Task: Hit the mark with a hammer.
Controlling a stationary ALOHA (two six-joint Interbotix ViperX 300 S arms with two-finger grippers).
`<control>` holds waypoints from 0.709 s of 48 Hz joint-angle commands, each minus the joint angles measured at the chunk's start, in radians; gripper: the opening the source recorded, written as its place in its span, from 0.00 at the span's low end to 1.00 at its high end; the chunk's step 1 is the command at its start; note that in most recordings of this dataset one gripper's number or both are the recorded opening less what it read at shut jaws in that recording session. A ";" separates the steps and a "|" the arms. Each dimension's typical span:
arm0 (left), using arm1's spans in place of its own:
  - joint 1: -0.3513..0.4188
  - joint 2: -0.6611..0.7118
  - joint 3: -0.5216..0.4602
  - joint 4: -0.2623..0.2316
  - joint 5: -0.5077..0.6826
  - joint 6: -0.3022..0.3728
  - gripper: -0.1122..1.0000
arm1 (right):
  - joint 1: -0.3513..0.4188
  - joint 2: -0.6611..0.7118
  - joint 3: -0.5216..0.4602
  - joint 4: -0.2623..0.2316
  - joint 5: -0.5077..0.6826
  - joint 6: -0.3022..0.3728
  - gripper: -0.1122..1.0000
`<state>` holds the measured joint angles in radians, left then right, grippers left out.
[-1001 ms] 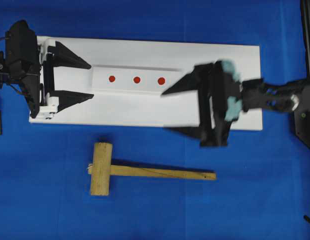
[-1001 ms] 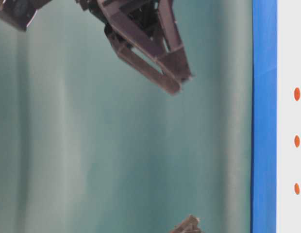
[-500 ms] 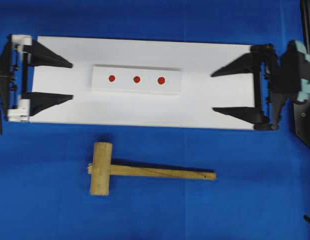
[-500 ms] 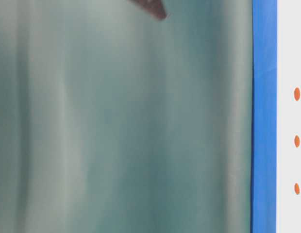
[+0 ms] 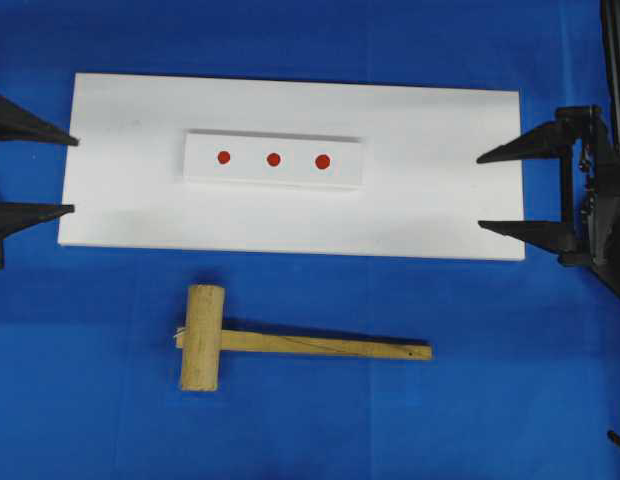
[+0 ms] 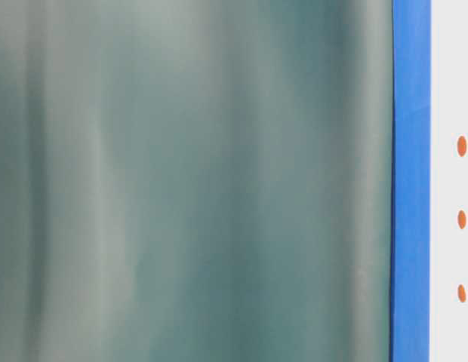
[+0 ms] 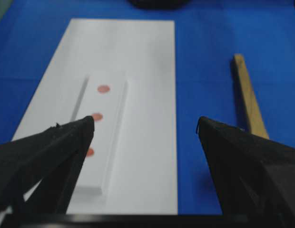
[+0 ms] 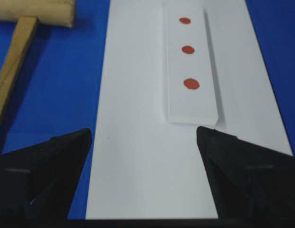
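The hammer [image 5: 290, 345] lies just below the white board [image 5: 440, 130], untouched. At the board's ends, left gripper [image 5: 45, 172] and right gripper [image 5: 500, 190] gape, empty. The table-level view looks mostly blurred.

1. The left gripper [image 5: 32, 170] sits at the left edge of the overhead frame; only its two black fingers show, pointing right, spread wide with nothing between them.
2. The right gripper [image 5: 500, 190] sits at the right edge, fingers pointing left, also spread wide and empty.
3. Part of the right wrist shows behind its fingers; the left wrist is out of frame.
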<state>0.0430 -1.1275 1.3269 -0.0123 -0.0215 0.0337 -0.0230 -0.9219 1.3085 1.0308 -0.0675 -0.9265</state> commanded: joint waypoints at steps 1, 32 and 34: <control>-0.003 -0.029 -0.002 0.002 0.025 0.003 0.89 | -0.002 -0.031 0.017 0.017 -0.008 0.002 0.82; -0.003 -0.046 0.086 0.002 -0.014 0.008 0.89 | 0.014 -0.086 0.075 0.049 -0.032 0.008 0.79; -0.003 -0.048 0.087 0.002 -0.014 0.008 0.89 | 0.014 -0.084 0.077 0.049 -0.032 0.006 0.79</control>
<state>0.0430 -1.1796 1.4235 -0.0123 -0.0261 0.0414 -0.0107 -1.0155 1.3959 1.0769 -0.0936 -0.9204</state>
